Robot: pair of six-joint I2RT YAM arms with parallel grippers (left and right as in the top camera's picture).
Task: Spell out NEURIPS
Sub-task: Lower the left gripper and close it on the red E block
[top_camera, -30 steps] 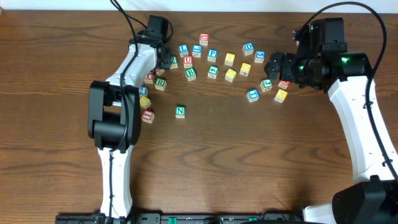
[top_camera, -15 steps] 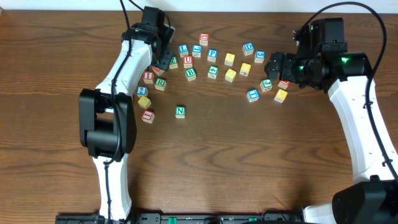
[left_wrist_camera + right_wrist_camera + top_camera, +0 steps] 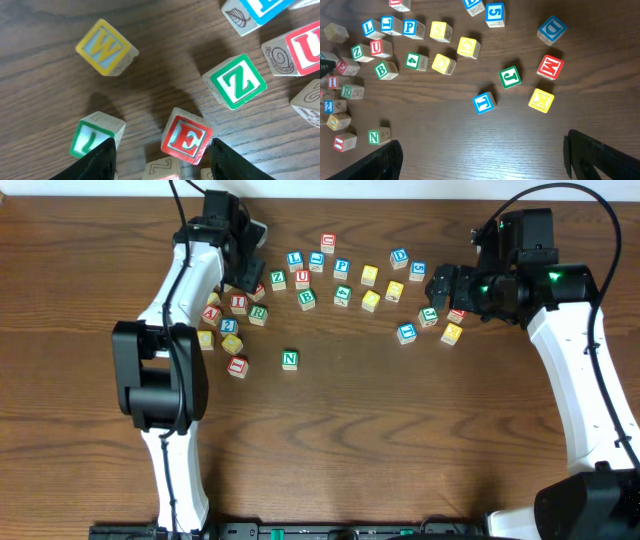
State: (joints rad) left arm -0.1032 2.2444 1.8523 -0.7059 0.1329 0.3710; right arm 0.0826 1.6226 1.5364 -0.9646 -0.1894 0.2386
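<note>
A green N block [image 3: 290, 360] stands alone on the table, in front of the scattered letter blocks; it also shows in the right wrist view [image 3: 374, 136]. My left gripper [image 3: 240, 275] is open at the left of the cluster. In the left wrist view its jaws [image 3: 162, 152] straddle a red E block [image 3: 187, 141], apart from it. A green Z [image 3: 237, 82], a red U [image 3: 305, 47] and a yellow W [image 3: 106, 47] lie beyond. A green R [image 3: 258, 312], a red I [image 3: 238, 303] and a blue P [image 3: 341, 268] lie nearby. My right gripper [image 3: 440, 283] is open and empty, held high [image 3: 482, 150].
More blocks lie at the right: blue D [image 3: 400, 256], green J [image 3: 429, 315], red M [image 3: 456, 313], blue T [image 3: 406, 333], yellow K [image 3: 452, 333]. A red A [image 3: 211, 313] and yellow blocks [image 3: 232, 343] sit beside my left arm. The table's far edge [image 3: 330, 192] is close behind the blocks.
My left arm has swung to the left, taking its gripper leftward over the cluster's left end. Blocks at the far left now show. The right arm has not moved.
</note>
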